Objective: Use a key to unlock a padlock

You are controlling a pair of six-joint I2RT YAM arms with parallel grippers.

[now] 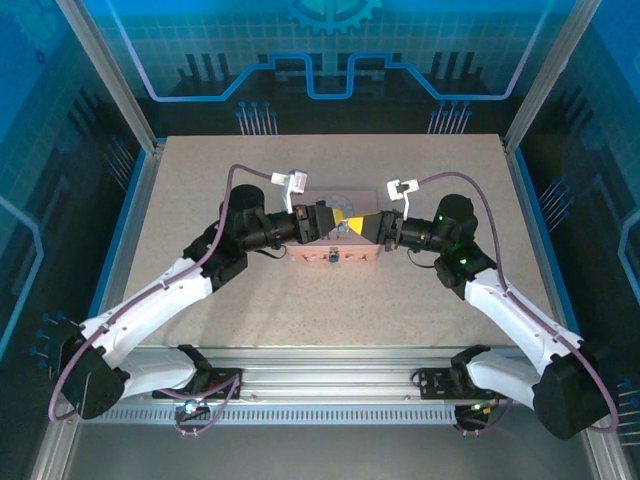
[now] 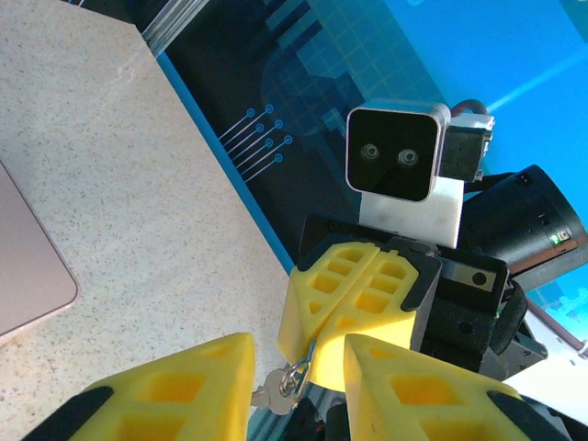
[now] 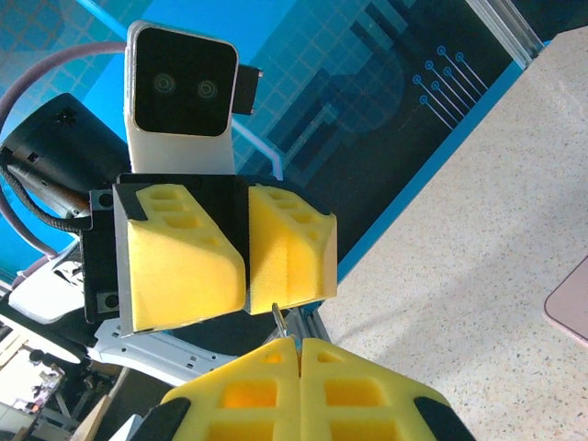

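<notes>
A: Yellow foam on both sets of fingers [image 2: 413, 390]. How do the claws stand?

B: Tip to tip at the centre of the top view, above the pink tin [image 1: 310, 254] on the speckled tabletop [image 1: 200, 210]. The right claw [image 2: 312, 338] is pressed fully together, its pads [image 2: 340, 294] meeting in one seam.

A: Has it got anything?

B: The key [image 2: 266, 397]. It hangs at that seam on a small wire ring [image 2: 296, 375], low in the left wrist frame. From the right wrist, a thin metal sliver sticks up out of the closed pads.

A: And the left claw [image 3: 246, 276]?

B: Partly parted. In its own camera the two fingers sit at the bottom edge with a gap, and the key shows in that gap. Whether either pad touches it, I cannot tell.

A: The padlock [image 1: 332, 257]?

B: A small bluish speck at the tin's near edge, just below the claws in the top view, too small for detail.

A: Any writing?

B: The tin's lid lies mostly under the claws, and what shows is too small to read.

A: Arm pose?

B: Each arm rises from a bottom corner, its white forearm slanting inward and its black wrist turned toward the centre, so the two mirror each other. A purple cable [image 1: 232, 178] loops over each wrist to a white camera box [image 2: 395, 152].
</notes>
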